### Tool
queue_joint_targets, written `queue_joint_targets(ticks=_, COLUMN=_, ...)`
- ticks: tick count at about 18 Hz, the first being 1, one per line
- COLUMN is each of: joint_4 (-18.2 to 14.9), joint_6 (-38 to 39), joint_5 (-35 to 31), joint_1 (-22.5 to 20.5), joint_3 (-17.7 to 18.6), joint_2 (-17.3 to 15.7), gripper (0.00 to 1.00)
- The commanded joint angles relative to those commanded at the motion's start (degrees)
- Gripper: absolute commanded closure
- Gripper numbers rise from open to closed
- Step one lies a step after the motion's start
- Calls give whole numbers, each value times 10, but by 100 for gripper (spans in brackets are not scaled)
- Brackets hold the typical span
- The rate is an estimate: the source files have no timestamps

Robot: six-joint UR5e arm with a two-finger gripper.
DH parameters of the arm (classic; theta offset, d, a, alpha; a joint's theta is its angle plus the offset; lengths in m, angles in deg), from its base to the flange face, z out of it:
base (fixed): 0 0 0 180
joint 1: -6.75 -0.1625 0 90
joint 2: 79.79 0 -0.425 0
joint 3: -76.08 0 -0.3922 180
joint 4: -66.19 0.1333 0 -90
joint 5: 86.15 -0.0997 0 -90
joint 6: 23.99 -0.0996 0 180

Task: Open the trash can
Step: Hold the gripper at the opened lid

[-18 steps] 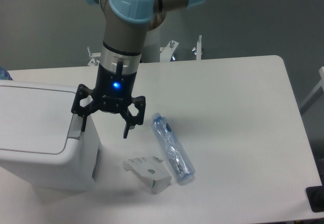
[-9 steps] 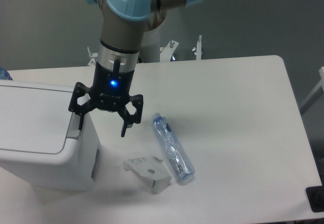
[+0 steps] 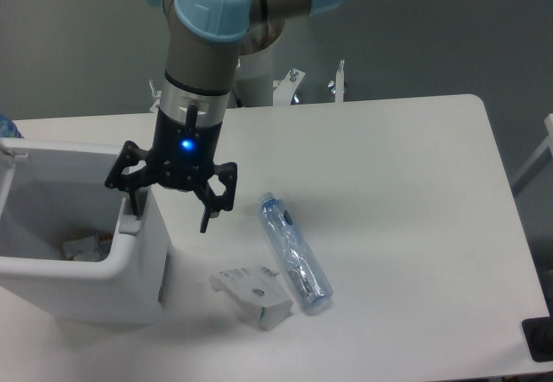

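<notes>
The white trash can stands at the table's left front. Its top is uncovered, and I can look into the hollow inside, where some crumpled rubbish lies. A white piece at the far left may be the raised lid; I cannot tell. My gripper is open and straddles the can's right rim. Its left finger points down at the grey push tab, and its right finger hangs outside the can above the table. It holds nothing.
A clear plastic bottle lies on the table to the right of the gripper. A small white-grey carton lies in front of it, close to the can. The robot's base rises behind, and a black object sits at the lower right corner.
The flat lid that covered the can has swung away, exposing the inside. The gripper has shifted slightly left, its left finger staying at the push tab.
</notes>
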Motion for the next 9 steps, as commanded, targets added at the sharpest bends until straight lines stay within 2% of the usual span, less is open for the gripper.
queue_joint_targets(ticks=9, joint_4=2, joint_6=-3, joint_5=1, joint_1=-4, joint_3=-11, joint_2=-2, gripper=0)
